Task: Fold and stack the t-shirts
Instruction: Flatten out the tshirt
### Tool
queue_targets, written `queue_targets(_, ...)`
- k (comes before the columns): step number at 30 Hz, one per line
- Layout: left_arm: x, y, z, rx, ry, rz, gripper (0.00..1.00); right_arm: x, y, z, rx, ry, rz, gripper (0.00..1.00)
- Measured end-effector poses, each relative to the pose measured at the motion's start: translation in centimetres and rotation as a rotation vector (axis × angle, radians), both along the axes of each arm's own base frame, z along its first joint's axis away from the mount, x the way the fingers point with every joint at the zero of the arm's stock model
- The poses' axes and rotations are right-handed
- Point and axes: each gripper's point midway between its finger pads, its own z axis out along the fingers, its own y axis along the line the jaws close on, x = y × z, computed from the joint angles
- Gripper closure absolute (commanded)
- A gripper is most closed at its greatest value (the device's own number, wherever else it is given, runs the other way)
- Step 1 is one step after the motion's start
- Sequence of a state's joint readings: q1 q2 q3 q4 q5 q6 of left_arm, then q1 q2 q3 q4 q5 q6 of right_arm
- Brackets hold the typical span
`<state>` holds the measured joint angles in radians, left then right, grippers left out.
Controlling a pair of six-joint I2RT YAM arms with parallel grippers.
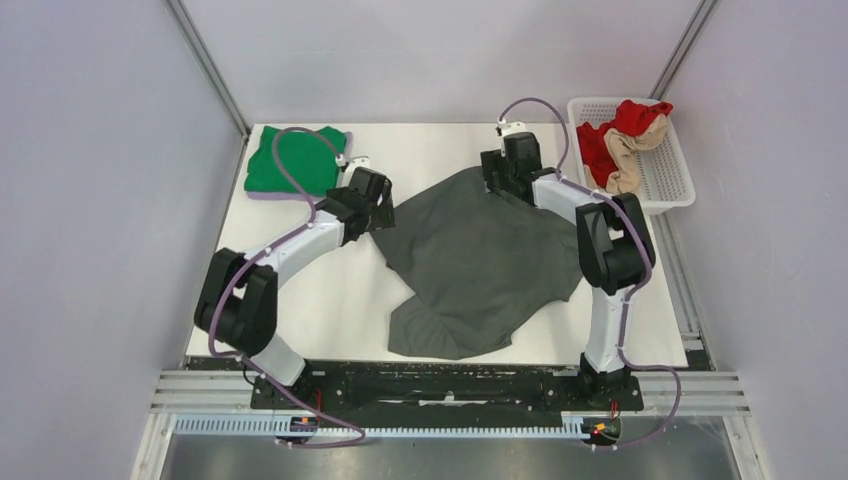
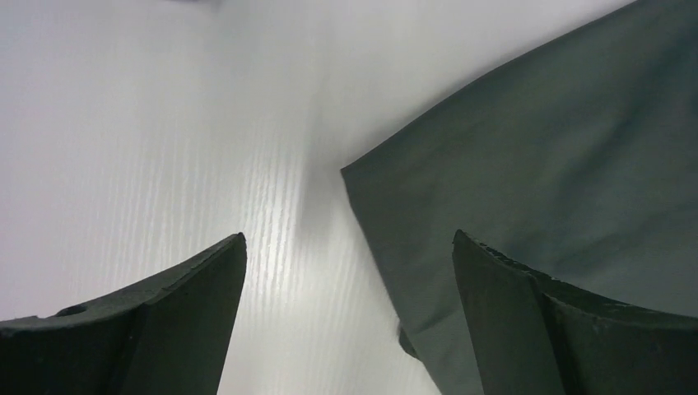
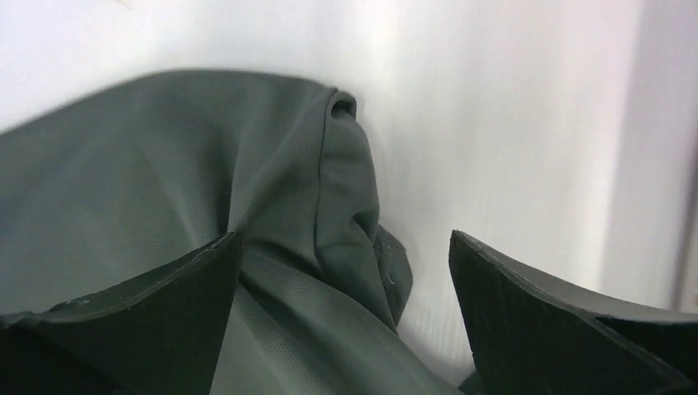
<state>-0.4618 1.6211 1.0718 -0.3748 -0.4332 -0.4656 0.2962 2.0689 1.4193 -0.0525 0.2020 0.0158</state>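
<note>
Top external view: white bench [image 1: 300, 310], with both arms reaching out over it from the near edge.
Dark grey t-shirt [image 1: 480, 265]: spread loose and rumpled across the middle of the bench, not squared up. One lobe trails toward the near edge, and the far edge lies under the two arms' ends.
Green t-shirt [image 1: 290, 160]: folded into a compact block at the far left corner of the bench, apart from the grey one.
Left gripper [image 1: 376, 206]: low at the far-left edge of the dark grey t-shirt, between the two shirts.
Left wrist view: jaws stand wide apart with nothing between them. A straight hem and a corner of grey cloth lie flat on the bench below. One finger is over cloth, the other over bare white surface.
Right gripper [image 1: 505, 172]: at the far-right corner of the dark grey t-shirt.
Right wrist view: jaws spread wide, clamping nothing. A bunched ridge of grey cloth with a stitched hem rises in the gap. The picture is close and soft, so I cannot tell whether either finger brushes the cloth.
Basket [image 1: 668, 185]: white lattice, off the far right corner of the bench.
Basket contents: a red garment [image 1: 622, 122] and a beige garment [image 1: 632, 152], heaped at its far end.
</note>
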Motion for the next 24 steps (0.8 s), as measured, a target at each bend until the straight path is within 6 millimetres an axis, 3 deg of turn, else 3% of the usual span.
queue_targets(3,0.7,-0.9,2.6,-0.057,-0.067,-0.018,0.0,-0.2,-0.2,3.5,0.024,-0.074,-0.013,0.02)
queue_targets(6,0.8,-1.9,4.5,-0.119,-0.111,-0.051,0.0,-2.1,-0.9,8.0,0.062,-0.161,-0.034,0.02)
queue_targets(9,1.1,-3.2,5.4,-0.174,-0.125,-0.095,0.0,-6.3,-2.0,11.6,0.132,-0.244,-0.069,0.02)
queue_targets(11,1.6,-4.5,5.4,-0.215,-0.118,-0.135,0.0,-9.6,-2.7,12.2,0.183,-0.267,-0.084,0.02)
queue_targets(14,3.2,-7.0,4.3,-0.268,-0.078,-0.194,0.0,-14.7,-3.4,9.7,0.247,-0.229,-0.093,0.02)
queue_targets(17,4.6,-9.4,1.7,-0.311,-0.017,-0.245,0.0,-19.4,-3.6,4.8,0.28,-0.111,-0.088,0.02)
queue_targets(19,4.4,-10.2,-0.6,-0.329,0.042,-0.269,0.0,-22.0,-3.8,1.8,0.283,-0.028,-0.086,0.02)
queue_targets(21,3.7,-10.5,-2.4,-0.34,0.094,-0.28,0.0,-23.9,-4.1,-0.2,0.278,0.035,-0.091,0.02)
queue_targets(24,2.1,-10.4,-4.4,-0.352,0.145,-0.289,0.0,-25.0,-4.0,-1.5,0.283,0.077,-0.083,0.02)
